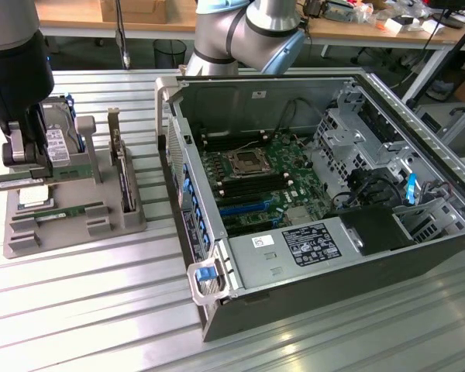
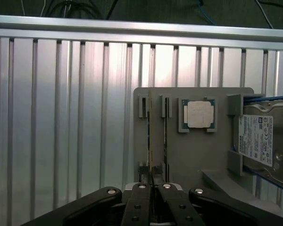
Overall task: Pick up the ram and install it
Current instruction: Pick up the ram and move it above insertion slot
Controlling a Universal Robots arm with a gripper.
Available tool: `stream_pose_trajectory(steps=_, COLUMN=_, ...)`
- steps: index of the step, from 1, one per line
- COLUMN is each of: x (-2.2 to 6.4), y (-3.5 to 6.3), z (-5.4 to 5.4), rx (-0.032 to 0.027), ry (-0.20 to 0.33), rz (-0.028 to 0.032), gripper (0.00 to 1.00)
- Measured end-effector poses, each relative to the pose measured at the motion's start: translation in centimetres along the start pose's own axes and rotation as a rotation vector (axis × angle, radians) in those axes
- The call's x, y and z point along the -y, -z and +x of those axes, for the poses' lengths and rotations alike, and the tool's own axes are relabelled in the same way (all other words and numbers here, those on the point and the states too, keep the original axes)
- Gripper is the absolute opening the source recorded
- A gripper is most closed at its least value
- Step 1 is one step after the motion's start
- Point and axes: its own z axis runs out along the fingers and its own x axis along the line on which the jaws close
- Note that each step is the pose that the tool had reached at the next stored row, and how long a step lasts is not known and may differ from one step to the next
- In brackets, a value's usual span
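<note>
Ram [image 2: 150, 141] location — well apart from the open computer case [image 1: 333, 302], which lies toward the exterior view's right, and over the grey holder [image 2: 193, 155]. Its long axis runs straight out from my claw [image 2: 153, 187], whose jaws are pinched narrow on it — the twin stick [image 2: 165, 136] lies just beside.

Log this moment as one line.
step: pick-up | fingers: shut on ram | place: at gray holder | other ram: in holder | ram not yet in computer case

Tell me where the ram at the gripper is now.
The ram is clamped in the gripper at the gray holder on the exterior view's left, alongside the second stick that stands in its slot.
</note>
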Motion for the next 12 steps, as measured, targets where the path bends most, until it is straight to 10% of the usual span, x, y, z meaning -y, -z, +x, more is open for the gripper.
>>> stream_pose_trajectory(steps=12, x=-0.06, y=1.47, z=0.0, rx=0.0, ry=0.0, rz=0.0, gripper=0.12)
